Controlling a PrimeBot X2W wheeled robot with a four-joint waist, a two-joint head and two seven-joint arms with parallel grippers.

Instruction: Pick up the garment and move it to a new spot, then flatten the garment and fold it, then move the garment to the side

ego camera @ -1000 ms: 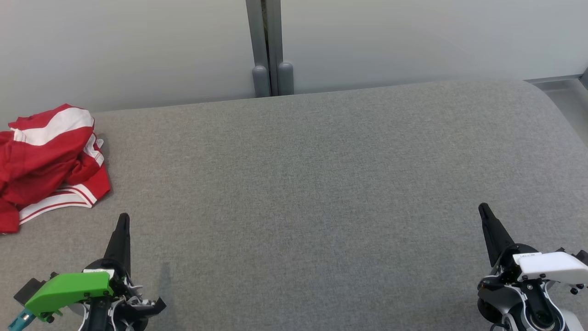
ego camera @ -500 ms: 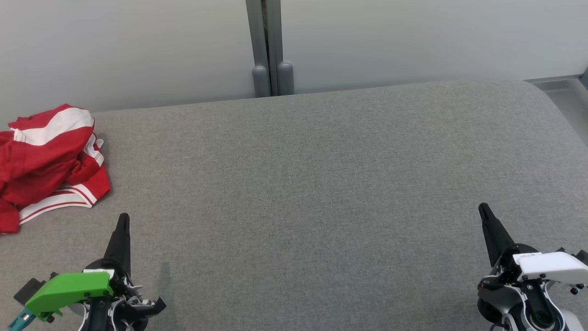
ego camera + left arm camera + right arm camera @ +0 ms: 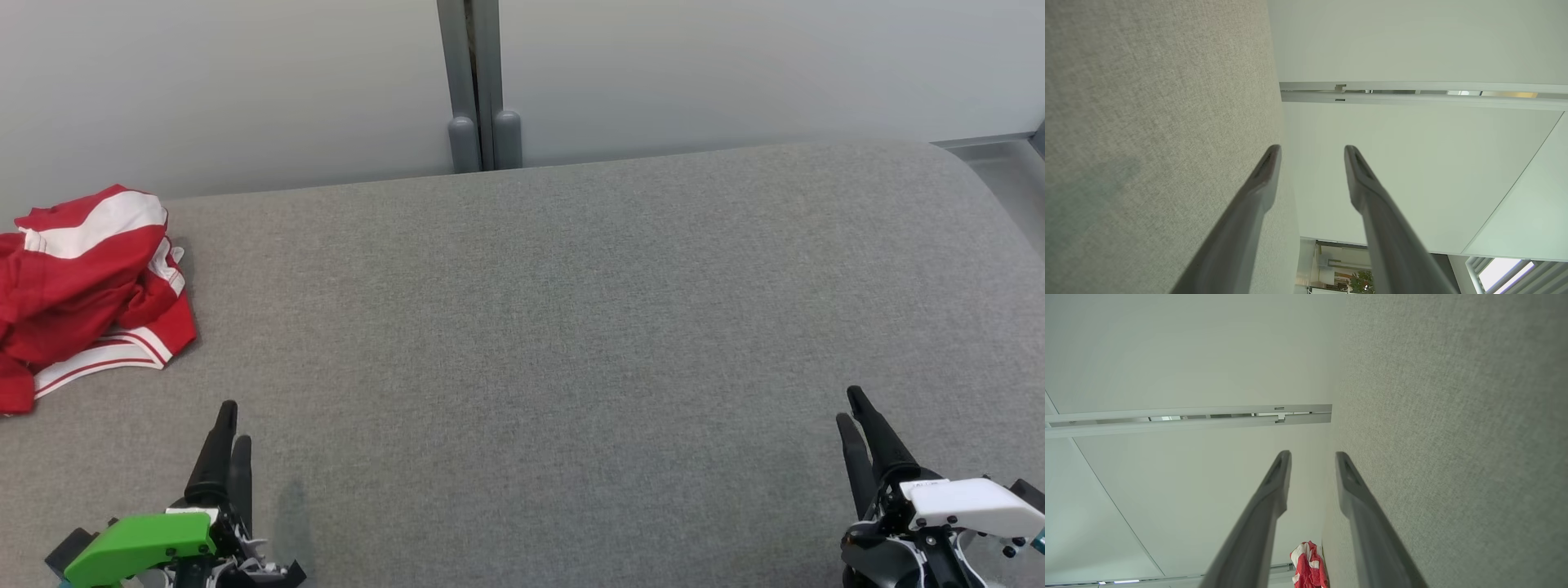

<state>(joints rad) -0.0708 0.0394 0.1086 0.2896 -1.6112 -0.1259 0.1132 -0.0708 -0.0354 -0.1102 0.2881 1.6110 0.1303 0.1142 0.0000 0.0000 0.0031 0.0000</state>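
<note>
The head camera looks down on the grey fabric surface (image 3: 555, 327), which both wrist cameras skim closely, sideways, the right one sharing the red garment (image 3: 82, 282).

Bright, even, diffuse light. One faint shadow lies on the grey fabric surface (image 3: 571, 327) beside the left gripper (image 3: 235, 423). Head view sharp; wrist views stretch at the edges, near fingers (image 3: 1249, 212) soft.
</note>
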